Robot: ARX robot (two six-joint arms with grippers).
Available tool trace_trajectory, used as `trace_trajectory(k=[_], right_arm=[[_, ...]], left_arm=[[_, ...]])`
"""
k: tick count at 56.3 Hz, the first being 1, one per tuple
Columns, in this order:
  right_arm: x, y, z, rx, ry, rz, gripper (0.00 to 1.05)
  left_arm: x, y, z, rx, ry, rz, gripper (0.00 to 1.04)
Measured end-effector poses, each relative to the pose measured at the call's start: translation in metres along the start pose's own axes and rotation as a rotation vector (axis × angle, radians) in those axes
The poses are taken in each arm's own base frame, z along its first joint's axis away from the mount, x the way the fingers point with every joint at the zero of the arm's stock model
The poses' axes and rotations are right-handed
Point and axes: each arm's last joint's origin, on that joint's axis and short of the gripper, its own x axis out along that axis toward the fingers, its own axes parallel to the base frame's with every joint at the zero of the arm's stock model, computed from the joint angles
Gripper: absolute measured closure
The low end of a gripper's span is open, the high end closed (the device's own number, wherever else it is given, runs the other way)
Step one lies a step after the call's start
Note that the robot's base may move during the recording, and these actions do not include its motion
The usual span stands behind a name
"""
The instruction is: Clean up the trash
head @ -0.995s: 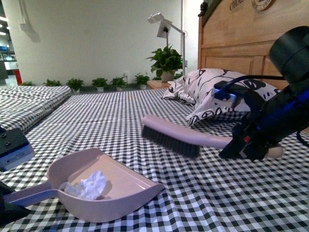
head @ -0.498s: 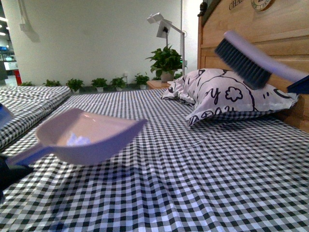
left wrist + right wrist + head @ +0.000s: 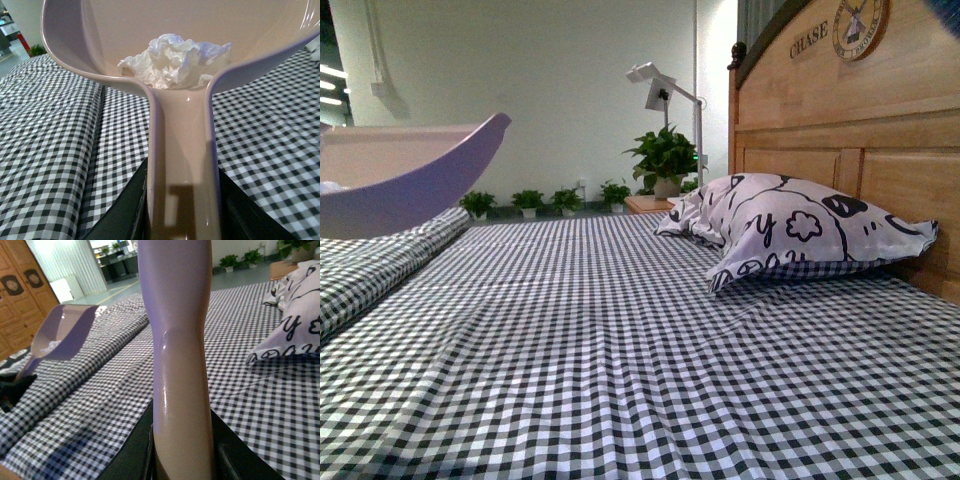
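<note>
Trash scooped and lifted clear of the bed, ready to be carried off.

The trash [image 3: 175,59], a crumpled white wad, sits in the back of the pinkish dustpan [image 3: 100,30], bunched against the mouth of the handle. The left gripper [image 3: 182,210] holds that handle, its dark jaws closed on either side of it, and the pan hangs raised over the checked bed [image 3: 620,360]. The right gripper [image 3: 182,450] has its jaws clamped on the pale handle of the brush [image 3: 175,315], held up off the cover. The patterned pillow [image 3: 790,230] lies by the wooden headboard [image 3: 840,130]. Sweeping looks done; the step in hand is transport. Next, the pan should probably stay tilted handle-down so the light wad does not roll out before it reaches a bin, which no view shows.
</note>
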Motion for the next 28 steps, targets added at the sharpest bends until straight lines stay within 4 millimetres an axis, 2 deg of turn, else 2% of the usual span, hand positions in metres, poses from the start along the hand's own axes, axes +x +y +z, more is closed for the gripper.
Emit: trace_trajectory(k=[16, 28], right_arm=[[-0.028, 0.039, -0.002, 0.022, -0.094, 0.0, 0.84], [-0.033, 0.068, -0.011, 0.052, -0.173, -0.062, 0.84]], left_arm=[[-0.054, -0.025, 0.016, -0.009, -0.107, 0.003, 0.77], [-0.078, -0.035, 0.01, -0.022, -0.122, 0.058, 0.77]])
